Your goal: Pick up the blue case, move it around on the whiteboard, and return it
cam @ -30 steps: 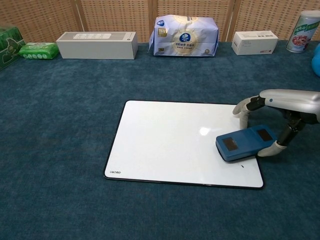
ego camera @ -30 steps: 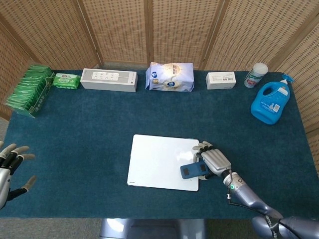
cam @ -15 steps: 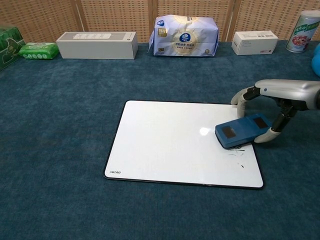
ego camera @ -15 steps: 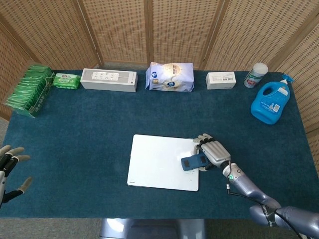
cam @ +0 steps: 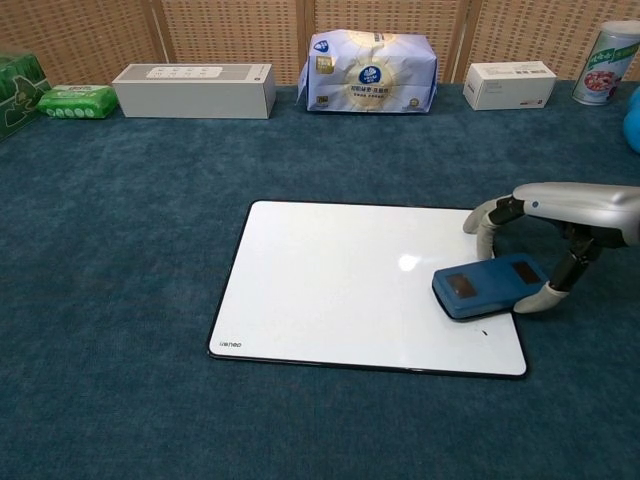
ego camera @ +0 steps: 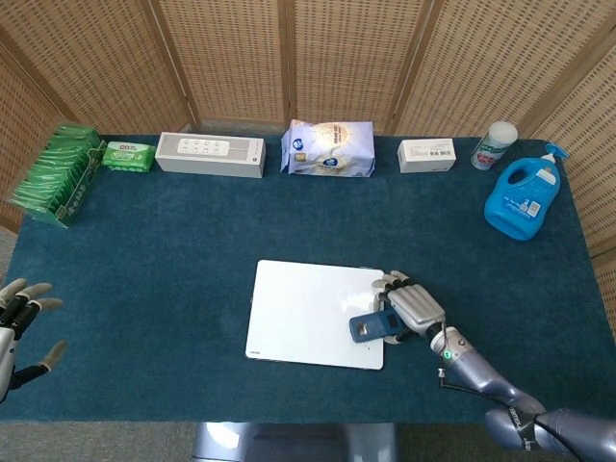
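While right hand (cam: pixel 560 215) grips blue case (cam: pixel 487 286) flat on whiteboard (cam: pixel 340 290), left hand (ego camera: pixel 17 322) spread, holding nothing.

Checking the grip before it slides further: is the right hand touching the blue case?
Touching. The chest view shows the right hand with fingertips against both sides of the blue case.

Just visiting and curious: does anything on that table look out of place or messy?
Mostly tidy. The whiteboard has a small dark mark near its front right corner, just in front of the blue case the right robot hand holds.
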Motion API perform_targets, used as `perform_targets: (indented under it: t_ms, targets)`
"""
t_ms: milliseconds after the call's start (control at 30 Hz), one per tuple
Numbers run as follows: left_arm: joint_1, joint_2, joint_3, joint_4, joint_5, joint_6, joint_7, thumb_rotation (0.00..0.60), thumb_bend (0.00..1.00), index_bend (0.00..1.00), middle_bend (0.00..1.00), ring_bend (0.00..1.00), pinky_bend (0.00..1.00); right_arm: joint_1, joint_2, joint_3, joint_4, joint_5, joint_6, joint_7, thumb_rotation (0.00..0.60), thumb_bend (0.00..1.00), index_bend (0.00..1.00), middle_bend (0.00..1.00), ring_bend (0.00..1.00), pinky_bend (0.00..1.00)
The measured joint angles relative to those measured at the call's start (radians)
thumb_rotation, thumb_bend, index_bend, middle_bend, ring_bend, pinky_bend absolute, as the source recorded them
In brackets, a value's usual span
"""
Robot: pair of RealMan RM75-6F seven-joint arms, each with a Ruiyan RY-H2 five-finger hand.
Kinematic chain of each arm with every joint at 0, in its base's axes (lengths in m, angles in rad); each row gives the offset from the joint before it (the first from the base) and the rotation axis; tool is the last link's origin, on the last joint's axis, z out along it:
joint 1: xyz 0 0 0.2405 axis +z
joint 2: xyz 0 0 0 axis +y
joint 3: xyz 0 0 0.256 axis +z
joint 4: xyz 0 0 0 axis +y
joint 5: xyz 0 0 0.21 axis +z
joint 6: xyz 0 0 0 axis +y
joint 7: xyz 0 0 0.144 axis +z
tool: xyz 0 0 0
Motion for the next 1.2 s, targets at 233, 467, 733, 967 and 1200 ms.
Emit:
perform_targets:
  t_ms: [233, 467, 733, 967, 1200]
  targets:
    - [-0.005, -0.006, -0.001, 0.005, -0.006, -0.009, -0.002, 0.6, 0.32, 0.34, 0.26, 0.16, 0.02, -0.004, 0.004, -0.013, -0.066, -0.009, 0.012, -0.043, 0.6, 0.17, 0.77, 0.17, 0.0, 0.0]
    - [-0.006, -0.005, -0.002, 0.004, -0.006, -0.009, 0.001, 0.6, 0.32, 0.34, 0.26, 0.16, 0.02, 0.009, -0.01, -0.008, -0.113, -0.002, 0.016, -0.097, 0.6, 0.17, 0.77, 0.17, 0.0, 0.0]
    - [0.003, 0.002, 0.0, 0.004, -0.005, 0.005, -0.002, 0.6, 0.32, 0.34, 0.26, 0.16, 0.02, 0.03, -0.03, 0.012, -0.076, 0.015, -0.007, -0.084, 0.6, 0.18, 0.77, 0.17, 0.0, 0.0]
    - [0.006, 0.005, 0.002, 0.006, -0.002, 0.008, -0.007, 0.6, 0.32, 0.34, 0.26, 0.16, 0.02, 0.042, -0.042, 0.019, -0.022, 0.016, -0.031, -0.04, 0.6, 0.17, 0.77, 0.17, 0.0, 0.0]
    - [0.007, 0.006, 0.003, 0.004, -0.001, 0.01, -0.005, 0.6, 0.32, 0.34, 0.26, 0.16, 0.02, 0.045, -0.051, 0.017, 0.014, -0.002, -0.038, -0.008, 0.6, 0.17, 0.77, 0.17, 0.0, 0.0]
